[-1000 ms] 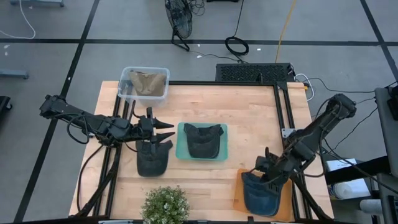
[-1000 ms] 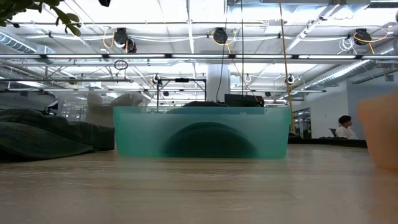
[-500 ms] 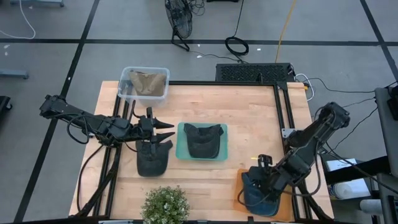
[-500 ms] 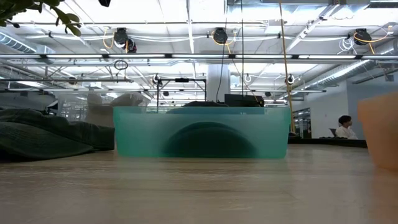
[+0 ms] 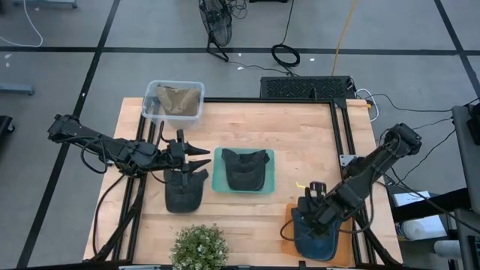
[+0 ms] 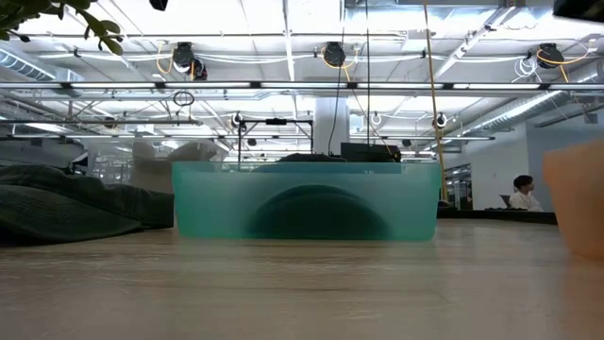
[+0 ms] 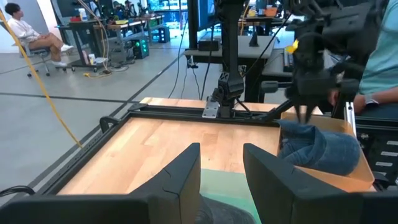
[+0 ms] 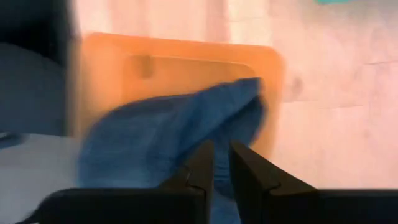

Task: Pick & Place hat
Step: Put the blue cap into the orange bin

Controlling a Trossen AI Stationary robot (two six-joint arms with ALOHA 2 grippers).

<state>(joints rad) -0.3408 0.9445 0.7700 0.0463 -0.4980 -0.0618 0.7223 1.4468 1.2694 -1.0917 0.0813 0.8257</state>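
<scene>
4 hats: blue denim hat [image 5: 313,234] in orange tray [image 5: 287,238], dark hat [image 5: 244,169] in teal tray [image 5: 268,185], dark hat on table [image 5: 184,192], tan hat [image 5: 177,100] in clear bin [image 5: 150,97]. 2 arms. R arm bent low, right gripper [image 5: 313,199] above blue hat's rim, fingers [image 8: 200,163] nearly together, narrow gap, just above denim, not touching; holding nothing. Left gripper [image 5: 202,156] over table hat, part-spread, holding nothing.

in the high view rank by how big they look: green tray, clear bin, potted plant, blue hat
1. green tray
2. clear bin and potted plant: look about alike; the plant is cut off at the frame edge, so no ranking
3. blue hat, partly hidden by the right gripper
</scene>
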